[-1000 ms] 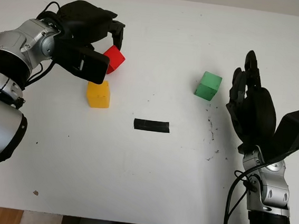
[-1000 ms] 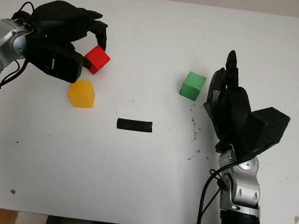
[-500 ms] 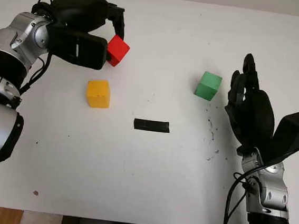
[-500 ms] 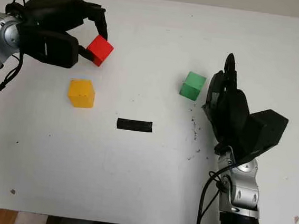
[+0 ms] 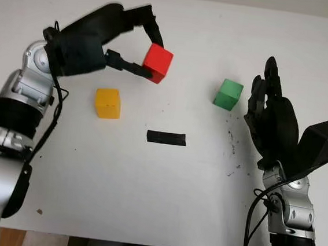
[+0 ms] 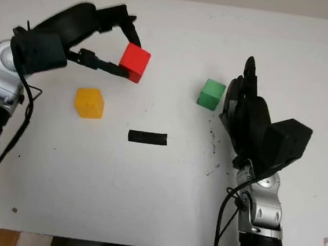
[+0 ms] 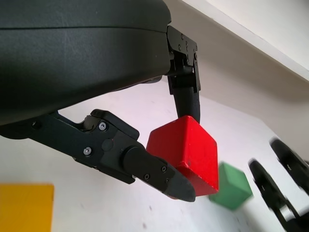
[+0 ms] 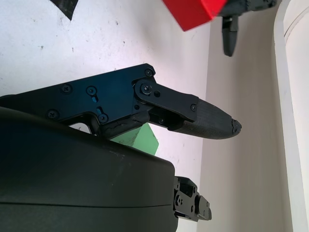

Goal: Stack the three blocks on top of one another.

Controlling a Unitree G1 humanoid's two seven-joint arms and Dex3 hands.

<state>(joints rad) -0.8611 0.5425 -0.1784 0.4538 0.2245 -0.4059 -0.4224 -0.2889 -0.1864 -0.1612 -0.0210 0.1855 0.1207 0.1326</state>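
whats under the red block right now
Nothing but bare white table. The red block is pinched in the left hand, lifted between the yellow block and green block. Its underside is out of sight.

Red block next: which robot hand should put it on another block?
Left, probably. The left hand is shut on the red block, held up off the table between the yellow block and the green block. The right hand is open beside the green one.
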